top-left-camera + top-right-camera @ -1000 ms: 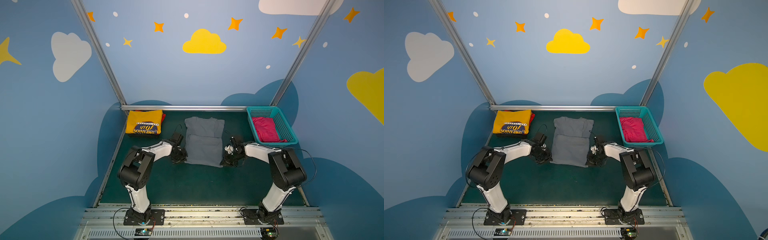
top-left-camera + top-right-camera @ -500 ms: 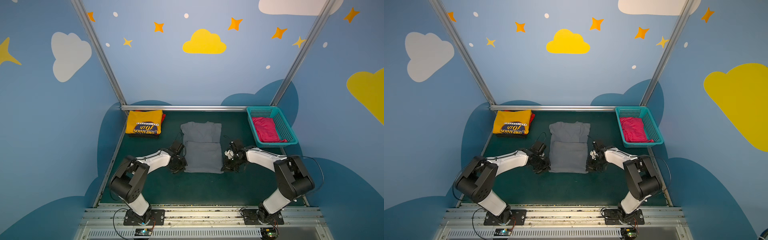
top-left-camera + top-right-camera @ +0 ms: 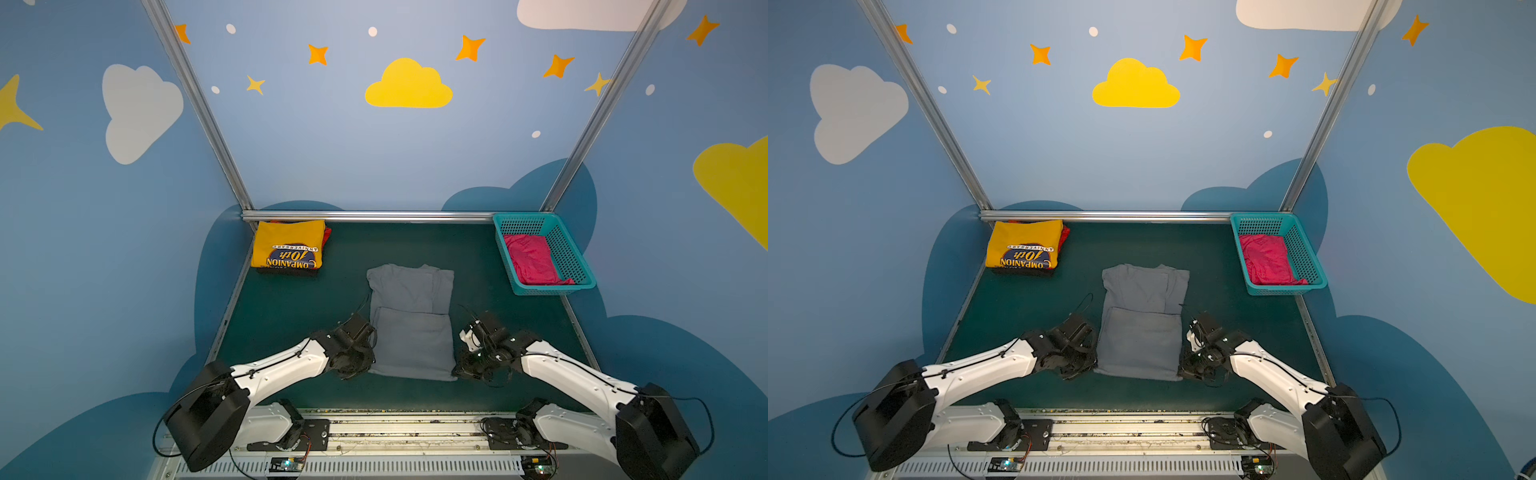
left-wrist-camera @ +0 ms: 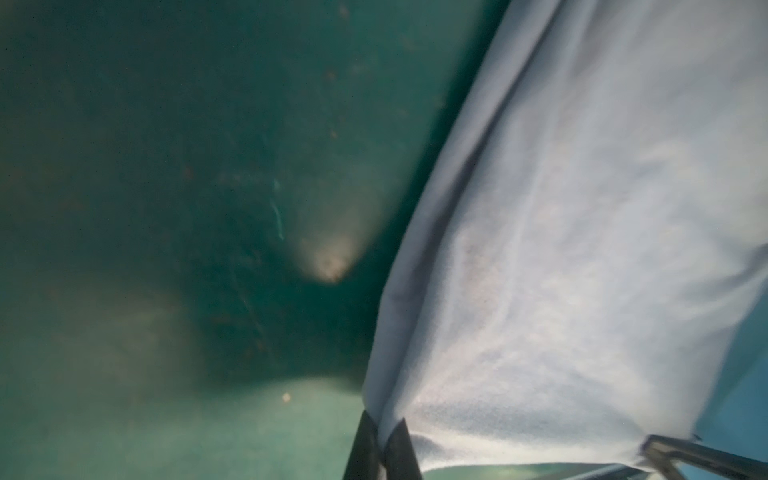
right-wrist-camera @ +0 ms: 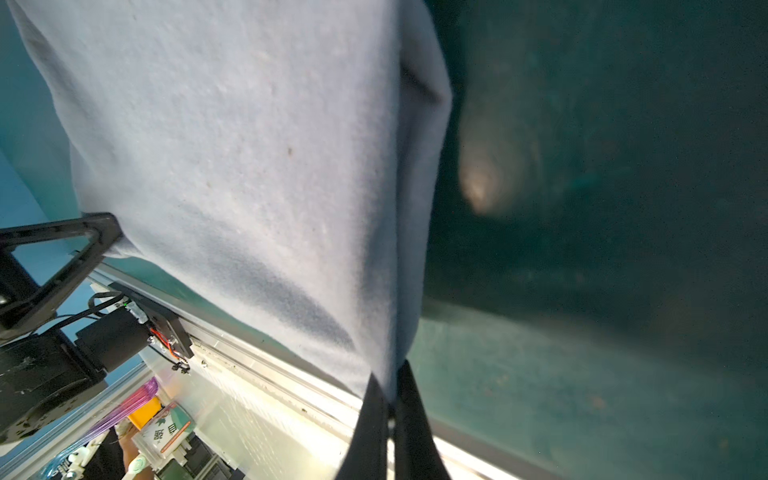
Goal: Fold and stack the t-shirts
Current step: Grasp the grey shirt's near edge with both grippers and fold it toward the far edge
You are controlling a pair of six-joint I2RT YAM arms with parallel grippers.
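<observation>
Grey t-shirt (image 3: 411, 340) half-folded, bench (image 3: 286, 320) centre | left hand (image 4: 380, 440) pinching 7 o'clock corner, right hand (image 5: 388, 399) pinching 5 o'clock corner | paired corner grips probably to carry the fold edge evenly

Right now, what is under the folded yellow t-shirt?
A strip of red cloth shows past the yellow t-shirt along one edge in both top views. The rest lies covered, so what garment it is cannot be told.

A teal perforated basket (image 3: 570, 254) sat right of centre in both top views, at the far corner of the dark green table (image 3: 291, 320). A silver crossbar (image 3: 370, 216) ran along its back edge. Higher up, a yellow cloud (image 3: 409, 85) and orange stars (image 3: 470, 48) decorated the blue wall (image 3: 332, 158).
</observation>
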